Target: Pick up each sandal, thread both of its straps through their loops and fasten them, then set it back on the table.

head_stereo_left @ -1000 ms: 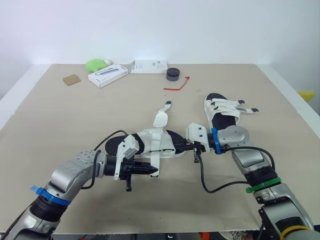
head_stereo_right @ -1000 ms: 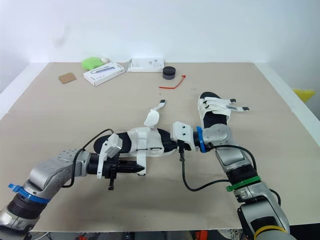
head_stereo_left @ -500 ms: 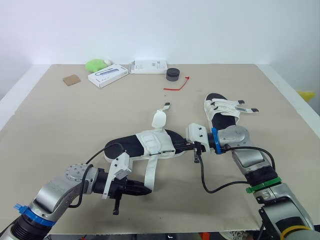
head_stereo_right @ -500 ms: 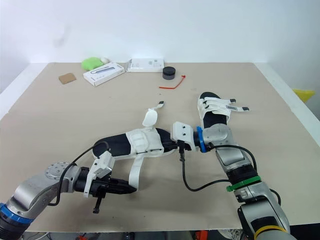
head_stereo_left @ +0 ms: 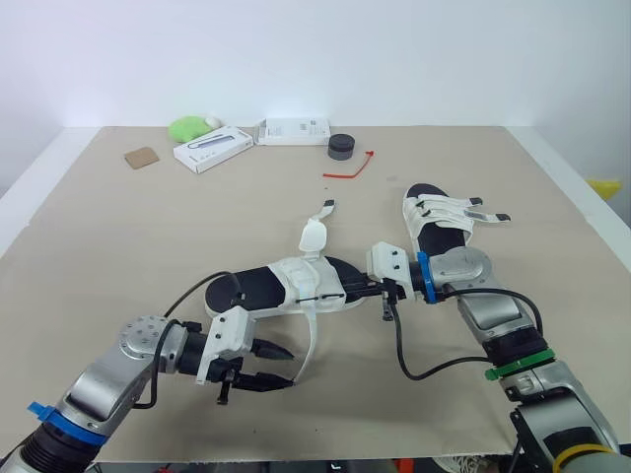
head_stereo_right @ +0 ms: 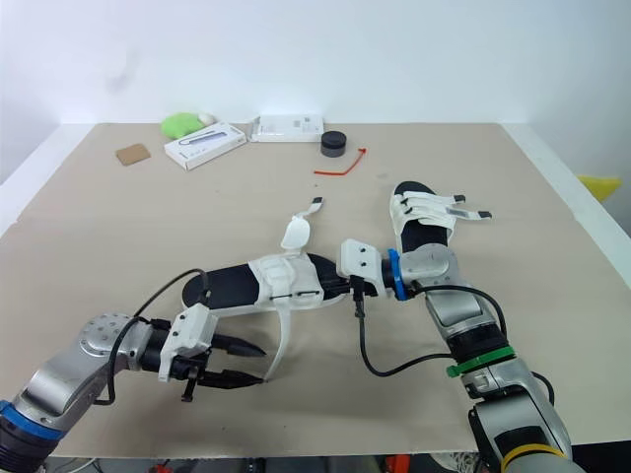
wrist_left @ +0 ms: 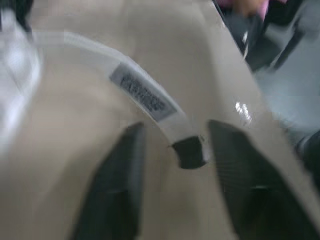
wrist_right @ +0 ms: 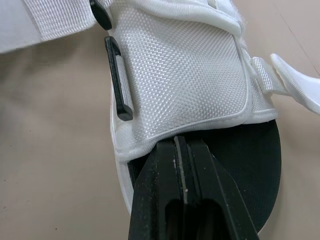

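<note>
Two sandals lie on the table (head_stereo_left: 118,227) in the head views. The sandal (head_stereo_left: 258,287) sits mid-table, black footbed up, white upper across its middle. One strap (head_stereo_left: 307,337) hangs loose off its near side and trails onto the table. Another strap ends in a dark tip (head_stereo_left: 315,235) and points away from you. Your right gripper (head_stereo_left: 357,292) is clamped on the end of the sandal nearest it. Your left gripper (head_stereo_left: 290,367) is partly open and grips nothing, its tips just beside the loose strap's end. The second sandal (head_stereo_left: 434,229) lies just behind your right arm, with its straps across the footbed.

In the left wrist view, the strap, which bears a grey label and a black tip (wrist_left: 189,151), lies between the two spread fingers (wrist_left: 117,185), touching neither.

In the right wrist view, the fingers are pressed together at the upper's edge. The white mesh upper has a black loop (wrist_right: 117,80) at its side.
</note>
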`<action>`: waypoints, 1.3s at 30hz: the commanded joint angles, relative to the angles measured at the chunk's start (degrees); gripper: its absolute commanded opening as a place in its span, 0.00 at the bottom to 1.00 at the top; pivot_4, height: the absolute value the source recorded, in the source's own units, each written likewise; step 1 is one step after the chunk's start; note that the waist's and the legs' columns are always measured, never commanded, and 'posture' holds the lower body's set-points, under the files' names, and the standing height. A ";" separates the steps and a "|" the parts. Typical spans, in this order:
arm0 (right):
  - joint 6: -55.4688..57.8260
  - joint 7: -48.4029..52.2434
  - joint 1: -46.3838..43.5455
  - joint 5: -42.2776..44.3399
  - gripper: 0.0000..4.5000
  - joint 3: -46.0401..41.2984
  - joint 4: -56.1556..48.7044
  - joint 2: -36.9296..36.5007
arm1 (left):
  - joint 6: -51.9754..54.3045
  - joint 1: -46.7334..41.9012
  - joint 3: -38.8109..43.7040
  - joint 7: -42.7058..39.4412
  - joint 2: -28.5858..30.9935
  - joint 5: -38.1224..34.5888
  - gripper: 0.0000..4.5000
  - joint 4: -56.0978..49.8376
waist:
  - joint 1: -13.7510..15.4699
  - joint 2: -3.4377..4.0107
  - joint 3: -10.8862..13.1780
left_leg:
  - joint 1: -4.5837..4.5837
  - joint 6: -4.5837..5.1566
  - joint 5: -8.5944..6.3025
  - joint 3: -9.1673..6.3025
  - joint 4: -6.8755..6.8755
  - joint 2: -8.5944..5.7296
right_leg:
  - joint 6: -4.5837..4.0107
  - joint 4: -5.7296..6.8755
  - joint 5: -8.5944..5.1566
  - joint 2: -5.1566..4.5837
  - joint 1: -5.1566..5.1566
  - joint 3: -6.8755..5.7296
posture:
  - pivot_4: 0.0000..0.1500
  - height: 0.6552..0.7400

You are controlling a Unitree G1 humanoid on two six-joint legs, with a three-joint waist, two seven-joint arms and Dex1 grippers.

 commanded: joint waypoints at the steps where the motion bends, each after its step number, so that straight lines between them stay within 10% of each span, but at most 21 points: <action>1: 0.22 0.72 0.13 -0.73 0.00 0.23 0.06 -0.97 | -23.17 -1.65 3.23 0.29 0.07 8.58 0.61 5.84 | 0.02 0.00 0.00 | 0.01 0.00 0.00 0.04 0.00 0.00 | 0.00 0.00 0.00 -0.02 0.00 0.03 | 1.00 1.00; 7: 0.24 0.63 0.16 -0.63 0.00 0.41 -0.08 -0.83 | -58.37 -13.03 4.29 11.01 -3.76 25.41 0.61 19.93 | 0.25 -0.06 -0.04 | 0.06 0.02 0.02 0.15 -0.01 -0.04 | 0.04 -0.07 0.14 -0.18 0.07 0.03 | 1.00 1.00; 12: 0.19 0.65 0.13 -0.65 0.00 0.43 -0.17 -0.71 | -67.88 -18.91 0.01 15.07 -4.02 31.57 0.61 24.44 | 0.05 -0.06 -0.04 | 0.11 0.12 -0.05 0.37 -0.07 -0.08 | 0.22 -0.12 0.41 -0.39 0.06 0.13 | 1.00 1.00; 39: 0.63 -0.02 0.16 -0.85 0.00 -0.04 -0.39 -0.92 | -52.70 -31.35 -19.98 1.15 -0.75 18.44 0.61 18.72 | 0.06 -0.06 -0.03 | 0.16 0.31 -0.15 0.53 -0.07 -0.07 | 0.53 -0.10 0.24 -0.06 0.05 0.53 | 1.00 1.00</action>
